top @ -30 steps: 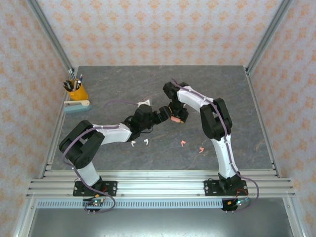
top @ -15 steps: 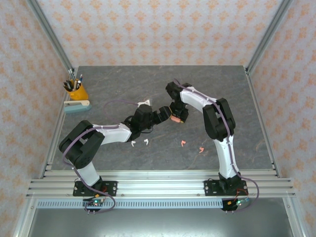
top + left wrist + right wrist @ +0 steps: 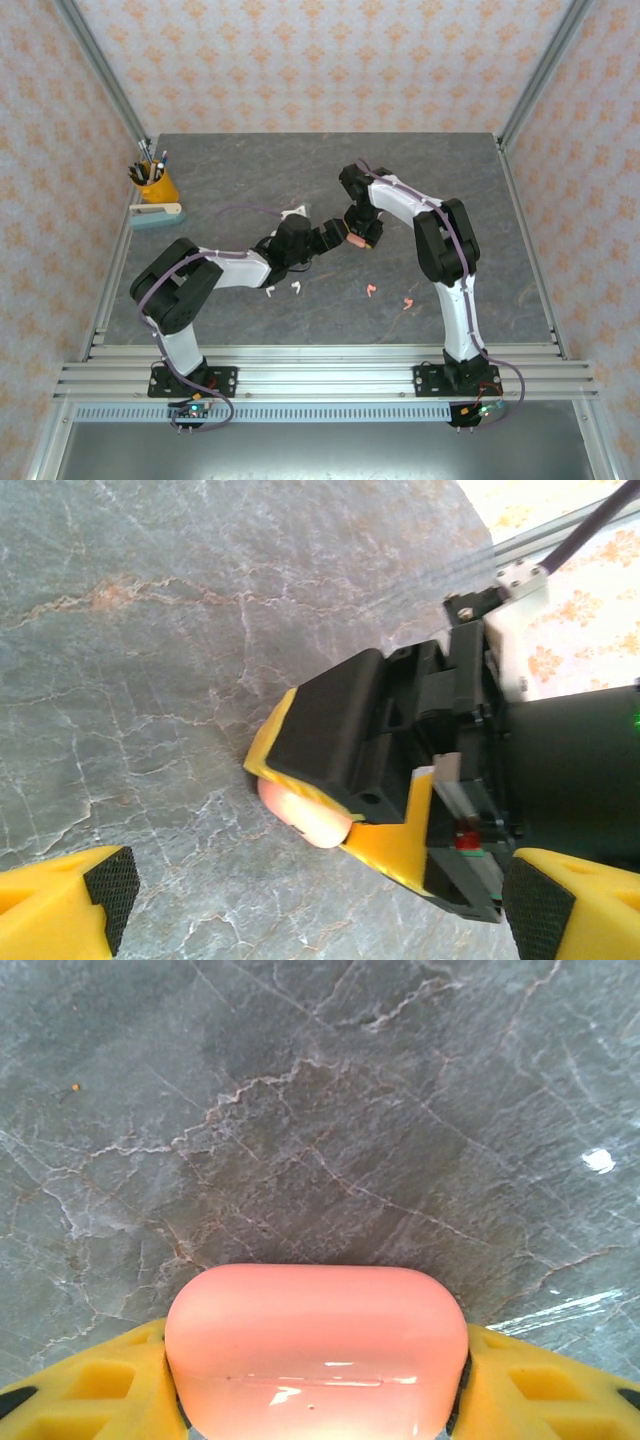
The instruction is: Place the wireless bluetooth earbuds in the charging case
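Observation:
My right gripper (image 3: 358, 236) is shut on a salmon-pink charging case (image 3: 316, 1345), whose closed lid seam faces the right wrist camera; the yellow fingers (image 3: 95, 1390) press both of its ends. The case (image 3: 352, 239) rests at the table centre. My left gripper (image 3: 328, 238) stands wide open right beside it with nothing between its pads (image 3: 108, 882). In the left wrist view the pink case (image 3: 305, 818) peeks out under the right gripper's black and yellow finger. Two white earbuds (image 3: 270, 292) (image 3: 296, 287) and two pink earbuds (image 3: 371, 290) (image 3: 407, 304) lie loose on the table nearer the arms.
A white charging case (image 3: 292, 211) lies behind the left gripper, by a purple cable. A yellow pen cup (image 3: 156, 185) and a teal stapler (image 3: 157, 214) stand at the far left. Metal frame posts line the table sides.
The right gripper's jaws have narrowed onto the pink case. The left arm's elbow has swung a little to the right; its gripper stays open beside the case.

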